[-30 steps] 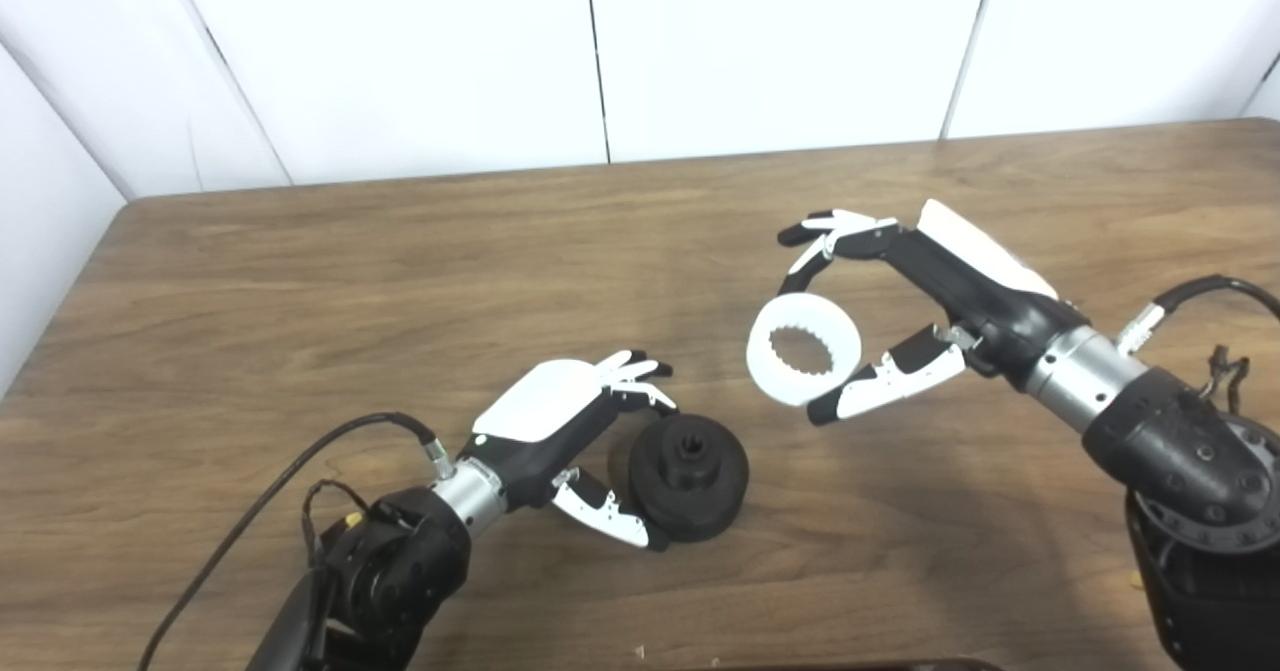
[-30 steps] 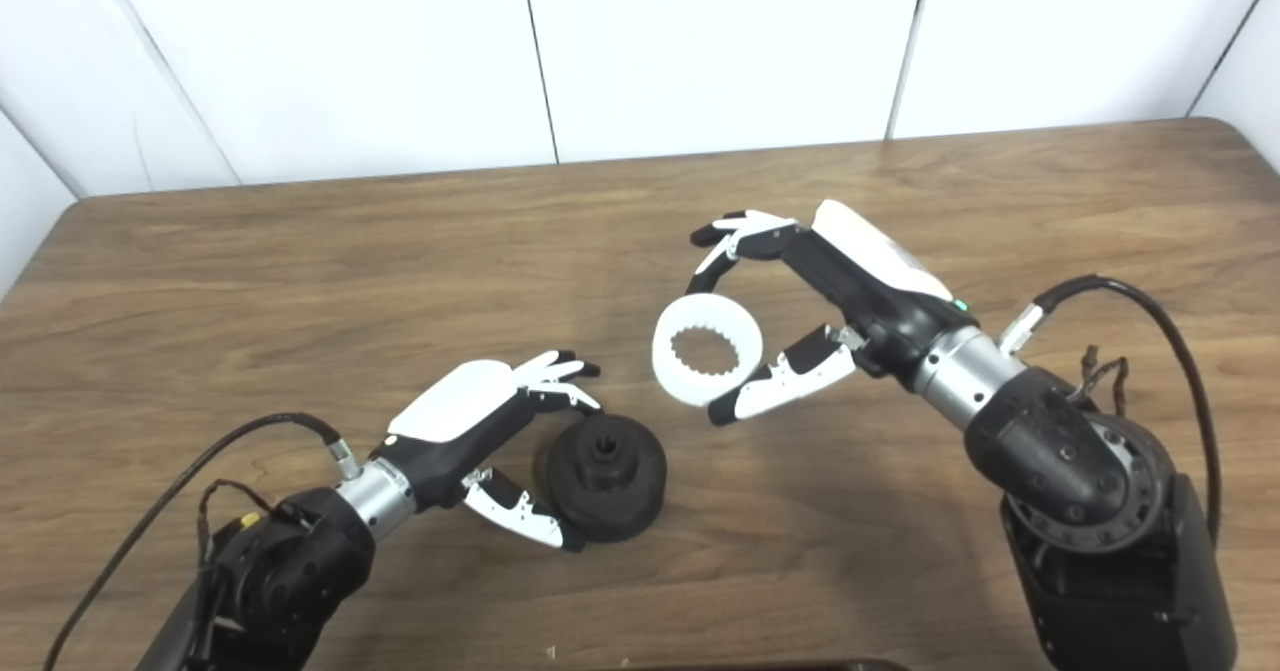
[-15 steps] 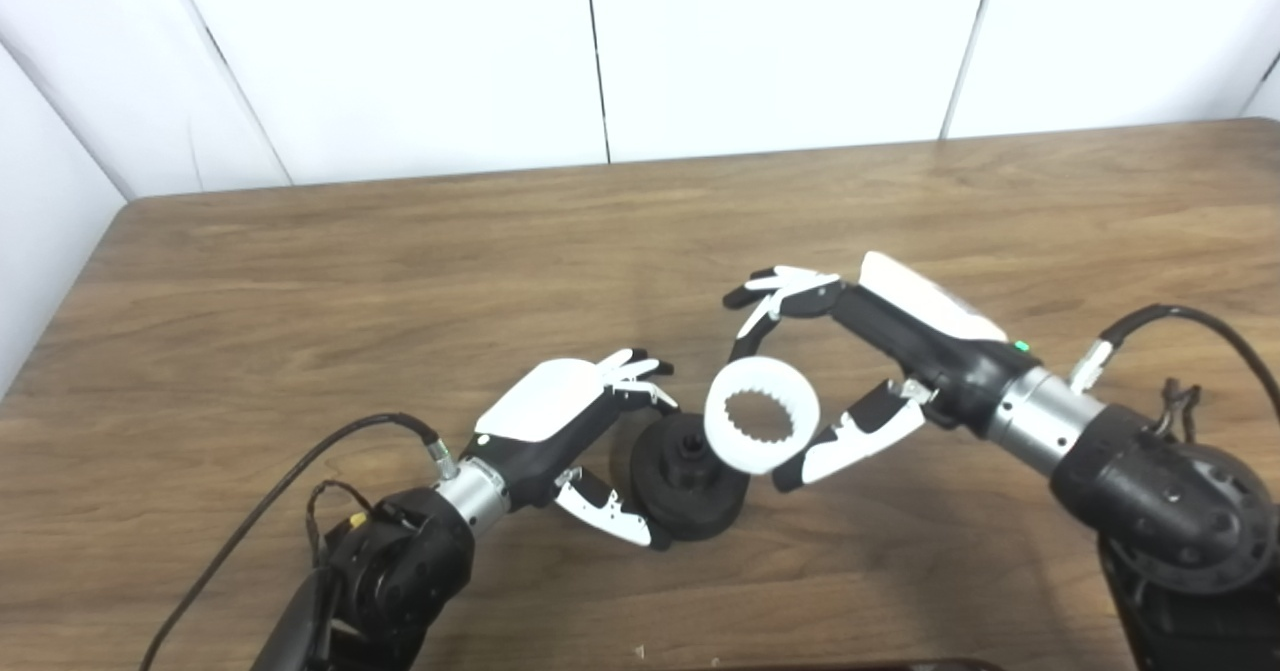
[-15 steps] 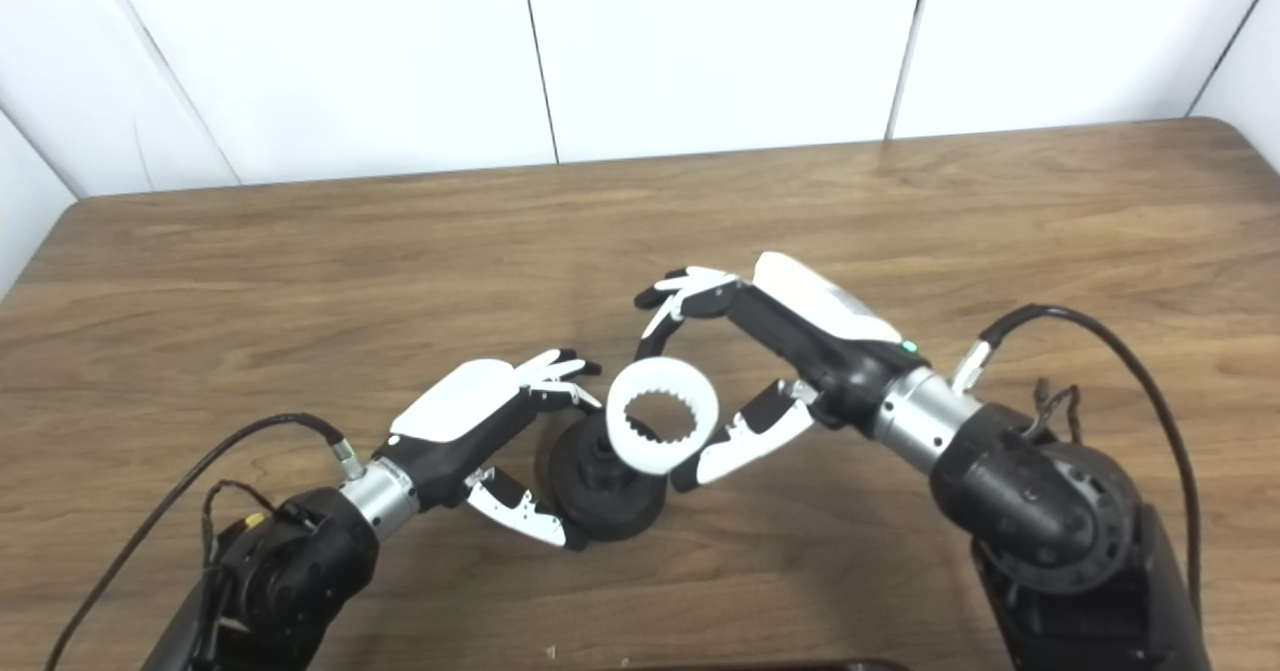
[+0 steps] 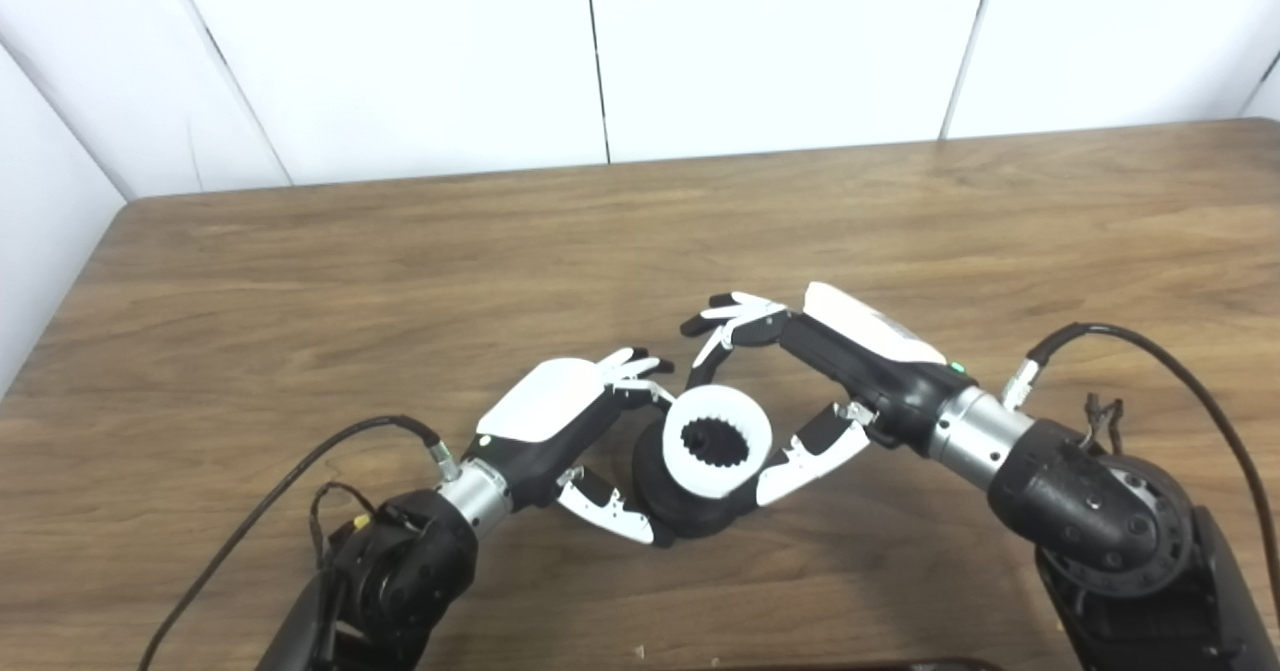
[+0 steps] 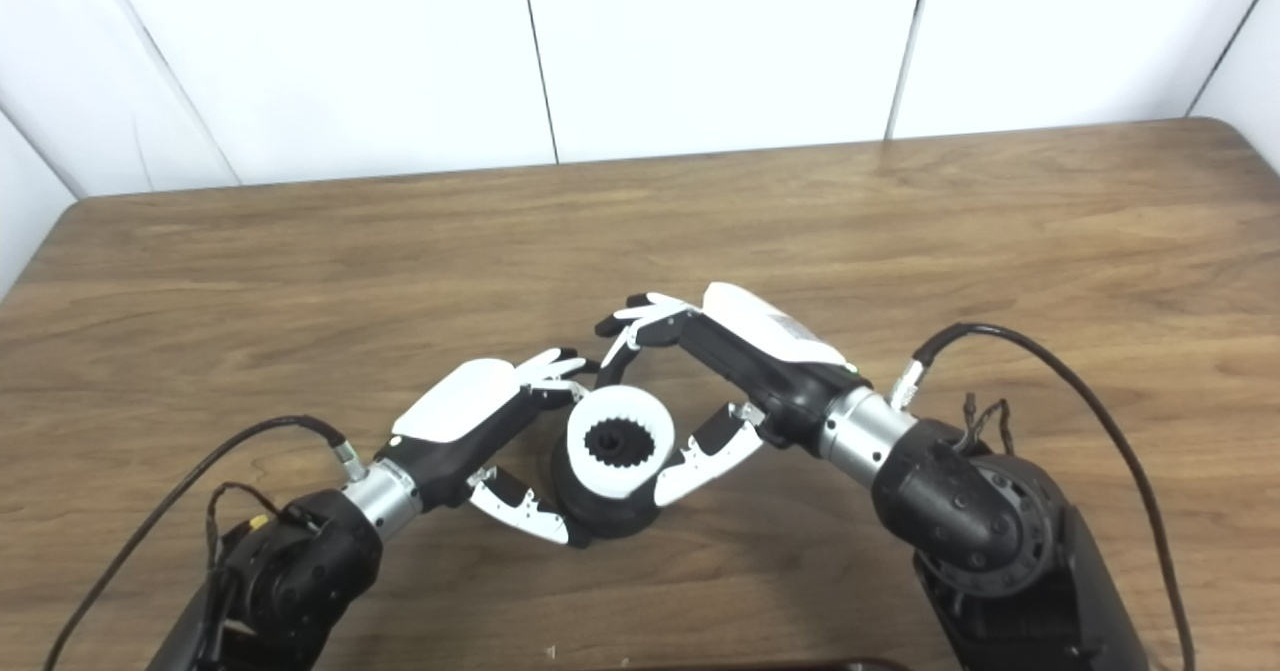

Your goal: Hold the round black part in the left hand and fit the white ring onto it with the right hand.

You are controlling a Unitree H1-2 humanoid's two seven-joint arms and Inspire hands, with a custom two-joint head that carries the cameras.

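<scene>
Misalignment is the main risk here. The white ring (image 5: 717,442) sits over the raised hub of the round black part (image 5: 690,506), and its toothed inner edge looks like it has to mesh with the hub; if the teeth meet crest to crest, or the ring goes on tilted, pressing down would likely jam it or leave it cocked on one side. The right robot hand (image 5: 790,391) pinches the ring between fingers on its far rim and thumb on its near-right rim, a narrow hold that could slip under a push. The left robot hand (image 5: 585,441) cups the black part from the left, fingers curled over its far side and thumb under its near side. The part rests on the counter (image 5: 300,281), a little in from the middle of the near edge, so a sideways shove from the ring could slide or tip it out of that loose-looking cradle. I cannot tell whether the ring is already seated or only resting on top.

A second ago the ring hung in the air well to the right of the black part, nearer the counter's right edge; half a second ago it just overlapped the part's right side. The right arm has since carried it leftward and down. The left robot hand and the black part have not shifted.
</scene>
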